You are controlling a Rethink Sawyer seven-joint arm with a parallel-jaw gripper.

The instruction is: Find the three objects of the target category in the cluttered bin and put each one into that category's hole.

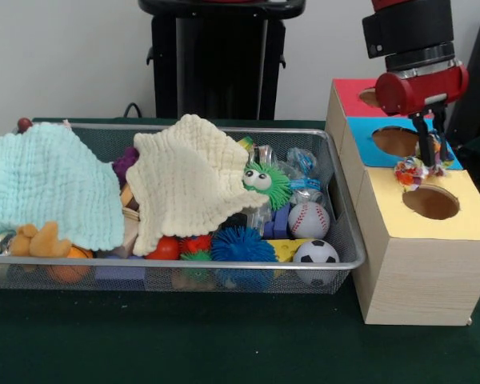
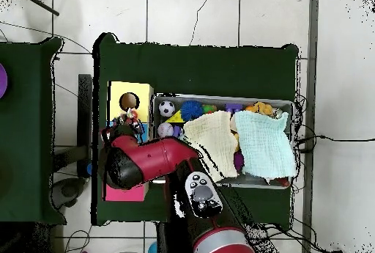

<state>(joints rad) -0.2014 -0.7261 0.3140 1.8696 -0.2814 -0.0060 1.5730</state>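
Access, wire bin (image 1: 348, 240): open from above; two draped cloths, pale blue (image 1: 52, 188) and cream (image 1: 194, 182), cover most of the contents. Uncovered pocket at the box end: baseball (image 1: 309, 220), soccer ball (image 1: 316, 254), blue spiky ball (image 1: 242, 245).
Access, wooden box (image 1: 416, 272): touching the bin's end. Yellow hole (image 1: 430, 202) clear; the end effector (image 1: 426, 160) with a small multicoloured object (image 1: 410, 171) hangs at its far rim.
Counter (image 1: 224, 344): bare green strip before the bin.

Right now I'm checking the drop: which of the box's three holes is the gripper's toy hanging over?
The yellow hole, the front one; the toy hangs at its edge, past the blue and red holes.
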